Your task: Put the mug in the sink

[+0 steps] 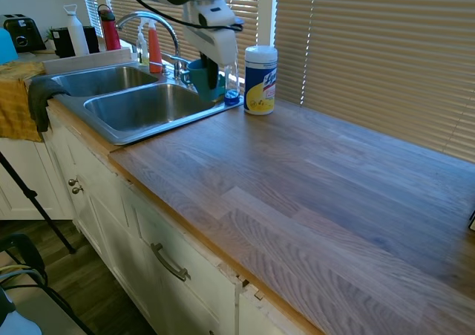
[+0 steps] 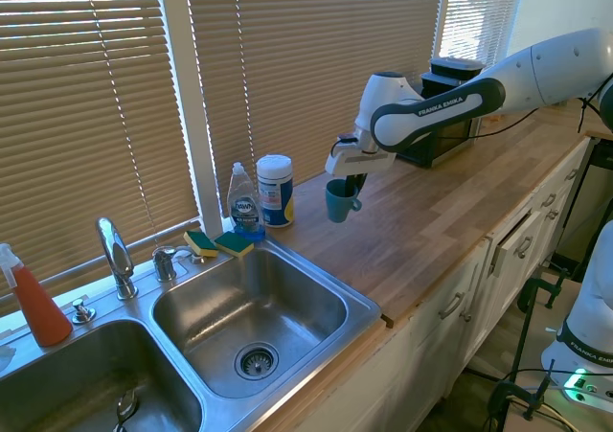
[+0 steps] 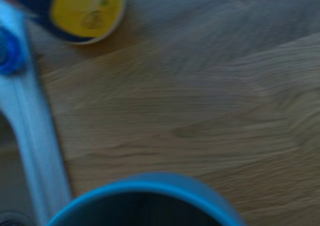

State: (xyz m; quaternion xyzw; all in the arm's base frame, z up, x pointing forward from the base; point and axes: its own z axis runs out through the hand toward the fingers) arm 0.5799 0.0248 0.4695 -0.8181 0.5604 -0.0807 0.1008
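Note:
My gripper (image 1: 212, 73) is shut on the teal-blue mug (image 1: 202, 81), one finger inside its rim, and holds it upright in the air. In the second exterior view the mug (image 2: 339, 202) hangs from the gripper (image 2: 351, 185) above the wooden counter, just right of the sink's rim (image 2: 367, 309), handle facing the counter side. The steel double-basin sink (image 1: 148, 133) lies to its left. In the wrist view the mug's blue rim (image 3: 145, 193) fills the lower edge, with the sink's edge (image 3: 30, 136) beside it.
A white-and-yellow wipes canister (image 1: 260, 80) (image 2: 275, 191) stands behind the mug, next to a dish soap bottle (image 2: 245, 202) and sponges (image 2: 218, 243). The faucet (image 2: 115, 255) and an orange spray bottle (image 2: 34, 303) are at the sink's back. A black appliance (image 2: 441, 116) sits farther along the counter.

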